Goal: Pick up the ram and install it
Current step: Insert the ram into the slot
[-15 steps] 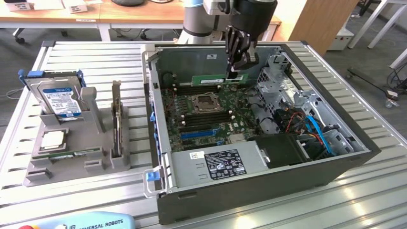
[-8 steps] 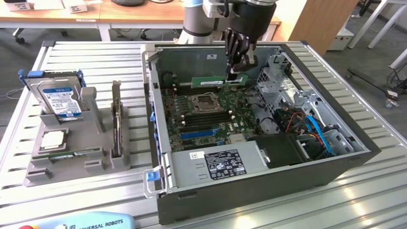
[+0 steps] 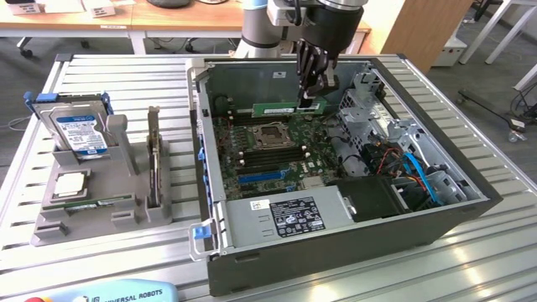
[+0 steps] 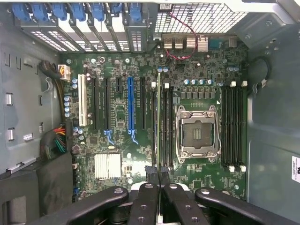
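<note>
The ram [image 3: 277, 110] is a long green stick, held by one end in my gripper [image 3: 312, 99], which is shut on it. It hangs level inside the open computer case [image 3: 336, 251], just above the motherboard [image 3: 277, 151] near the far memory slots [image 3: 249, 117]. In the wrist view the ram [image 4: 158, 117] shows edge-on as a thin line running out from between my fingertips [image 4: 151, 174]. It lies along the black memory slots [image 4: 167, 126] beside the empty processor socket [image 4: 197, 131]. Whether it touches a slot I cannot tell.
A grey tray [image 3: 50, 233] on the exterior view's left holds a hard drive [image 3: 80, 129], an upright expansion card [image 3: 153, 157] and a square processor chip [image 3: 71, 182]. Inside the case are a power supply [image 3: 285, 217], a metal drive cage [image 3: 369, 119] and cables [image 3: 415, 173].
</note>
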Action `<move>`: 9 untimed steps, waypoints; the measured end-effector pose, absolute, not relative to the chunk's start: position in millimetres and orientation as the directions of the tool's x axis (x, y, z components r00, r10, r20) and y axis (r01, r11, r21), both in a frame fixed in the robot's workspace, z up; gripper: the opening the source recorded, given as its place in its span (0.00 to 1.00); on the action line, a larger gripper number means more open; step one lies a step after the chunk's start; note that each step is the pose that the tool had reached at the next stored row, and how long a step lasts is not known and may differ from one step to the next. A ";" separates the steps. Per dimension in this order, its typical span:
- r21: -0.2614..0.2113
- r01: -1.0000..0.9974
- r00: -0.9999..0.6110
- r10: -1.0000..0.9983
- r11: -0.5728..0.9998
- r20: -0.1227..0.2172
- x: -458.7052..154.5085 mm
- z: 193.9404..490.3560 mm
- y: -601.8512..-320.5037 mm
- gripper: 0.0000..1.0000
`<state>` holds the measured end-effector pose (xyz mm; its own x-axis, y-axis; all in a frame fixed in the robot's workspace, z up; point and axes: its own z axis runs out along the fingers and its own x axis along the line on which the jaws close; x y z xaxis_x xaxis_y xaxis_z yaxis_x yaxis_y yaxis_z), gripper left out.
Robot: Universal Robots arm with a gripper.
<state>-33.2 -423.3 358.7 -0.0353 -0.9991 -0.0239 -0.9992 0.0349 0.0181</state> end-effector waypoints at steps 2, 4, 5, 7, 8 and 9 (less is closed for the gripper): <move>0.018 -0.999 -0.035 -0.999 0.035 -0.024 -33.2 358.5 -423.2 0.11; 0.018 -0.999 -0.035 -0.999 0.035 -0.024 -33.2 358.5 -423.2 0.11; 0.018 -0.999 -0.035 -0.999 0.035 -0.024 -33.2 358.5 -423.2 0.11; 0.018 -0.999 -0.035 -0.999 0.035 -0.024 -33.2 358.5 -423.2 0.11; 0.018 -0.999 -0.035 -0.999 0.035 -0.024 -33.2 358.5 -423.2 0.11; 0.018 -0.999 -0.035 -0.999 0.035 -0.024 -33.2 358.5 -423.2 0.11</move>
<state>-33.2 -423.2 358.5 -0.0353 -0.9991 -0.0242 -0.9992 0.0349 0.0180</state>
